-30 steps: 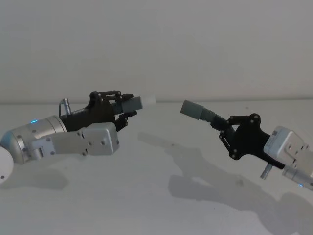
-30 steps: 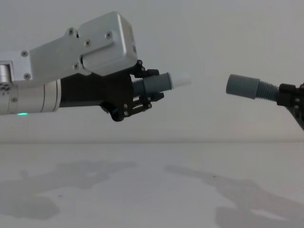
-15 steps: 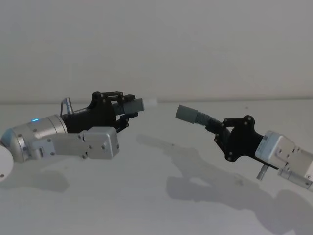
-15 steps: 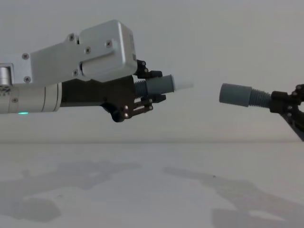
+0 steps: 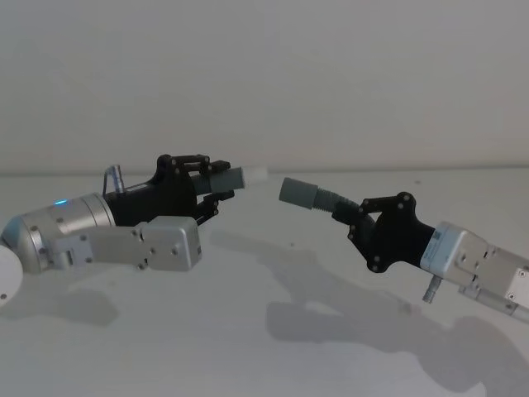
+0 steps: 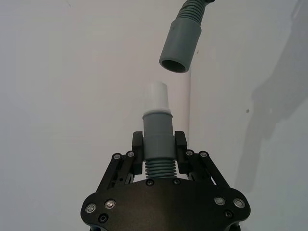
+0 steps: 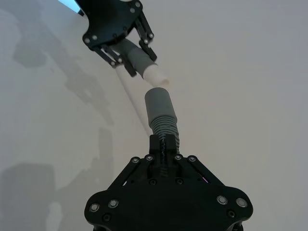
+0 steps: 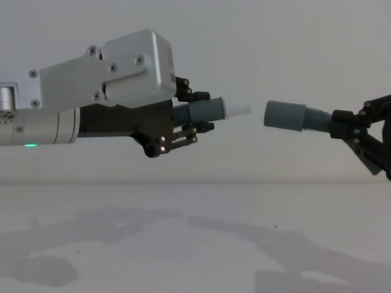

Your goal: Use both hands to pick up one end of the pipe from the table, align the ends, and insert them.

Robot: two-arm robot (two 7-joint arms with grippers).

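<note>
Holding both pipe pieces clear of the table (image 8: 195,244), the two grippers were found at the alignment step, with insertion not yet made. The left gripper (image 8: 189,119) was clamped on the smooth grey collar of the short piece (image 8: 208,112), whose whitish tip (image 8: 237,110) projected beyond the fingers toward the other arm. The right gripper (image 8: 351,131) was clamped on the ribbed neck of the long piece (image 8: 317,119), with its collar (image 8: 285,115) carried ahead of the fingers and its mouth turned toward the tip.

A narrow gap was noted between tip and collar mouth; no contact was observed. In the chest view the two ends were seen at nearly the same height, the collar perhaps slightly lower. In the left wrist view the collar (image 6: 180,45) was seen offset a little to one side of the tip (image 6: 156,97) and tilted relative to its axis. In the head view the collar (image 5: 297,193) was seen angled, not in line with the tip (image 5: 255,174).

The next move was judged to call for a small sideways and angular correction, so that both axes were brought into one line, before the ends were pushed together. Without that correction, it was judged that the tip might catch on the collar rim.
</note>
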